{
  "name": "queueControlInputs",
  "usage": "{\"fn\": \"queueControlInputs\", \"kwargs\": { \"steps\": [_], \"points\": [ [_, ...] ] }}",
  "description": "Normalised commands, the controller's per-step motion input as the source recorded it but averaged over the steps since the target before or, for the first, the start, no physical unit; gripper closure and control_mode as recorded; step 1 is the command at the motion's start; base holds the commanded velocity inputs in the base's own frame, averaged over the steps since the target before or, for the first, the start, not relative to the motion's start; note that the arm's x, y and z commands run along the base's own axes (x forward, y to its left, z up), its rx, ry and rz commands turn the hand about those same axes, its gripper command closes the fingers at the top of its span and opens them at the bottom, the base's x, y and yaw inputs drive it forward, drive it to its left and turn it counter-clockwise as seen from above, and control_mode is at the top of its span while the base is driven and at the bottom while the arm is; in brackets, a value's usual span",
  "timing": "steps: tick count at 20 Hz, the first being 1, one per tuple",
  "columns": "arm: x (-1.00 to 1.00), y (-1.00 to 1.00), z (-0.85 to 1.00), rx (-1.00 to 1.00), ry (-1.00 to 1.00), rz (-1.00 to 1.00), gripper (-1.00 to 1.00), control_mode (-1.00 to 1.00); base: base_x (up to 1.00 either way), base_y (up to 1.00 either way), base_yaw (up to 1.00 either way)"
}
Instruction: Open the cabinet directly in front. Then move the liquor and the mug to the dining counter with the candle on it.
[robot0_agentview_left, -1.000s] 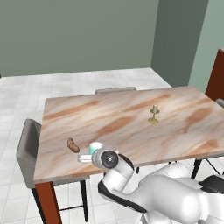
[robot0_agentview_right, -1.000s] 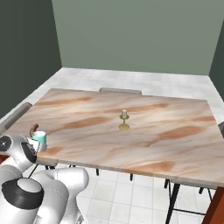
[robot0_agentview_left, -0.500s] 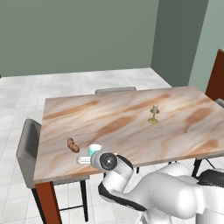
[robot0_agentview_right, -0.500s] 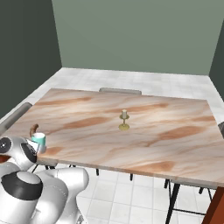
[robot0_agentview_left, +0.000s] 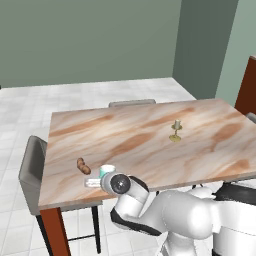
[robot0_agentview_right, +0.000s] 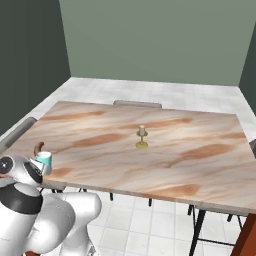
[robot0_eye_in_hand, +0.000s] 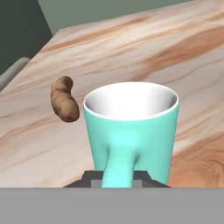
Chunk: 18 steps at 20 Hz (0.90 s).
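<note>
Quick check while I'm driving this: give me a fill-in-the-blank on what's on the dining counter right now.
The gripper is shut on the ____ of the teal mug.
The mug stands ____ on the dining counter.
The brown lumpy item lies beside the ____.
The candle stands near the counter's ____.

Missing words: handle; upright; mug; middle

walls: plain grey-green wall, darker panel at the corner | floor: pale tiled floor, whitish-grey squares | furniture: grey chairs tucked in at the far side and at the end, reddish-brown wood piece at the right edge | light: soft, even, no hard shadows
</note>
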Motion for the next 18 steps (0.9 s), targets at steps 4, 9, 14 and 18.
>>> {"fn": "queueControlInputs", "kwargs": {
  "steps": [4,9,14,18],
  "points": [
    [0.33,0.05,-0.26,0.0,0.0,0.0,1.0,-1.0,0.0,0.0,0.0],
    [0.21,0.03,-0.28,0.0,0.0,0.0,1.0,-1.0,0.0,0.0,0.0],
    [0.03,0.0,-0.31,0.0,0.0,0.01,1.0,-1.0,0.0,0.0,0.0],
    [0.0,0.0,-0.3,0.01,0.0,0.01,1.0,-1.0,0.0,0.0,0.0]
  ]
}}
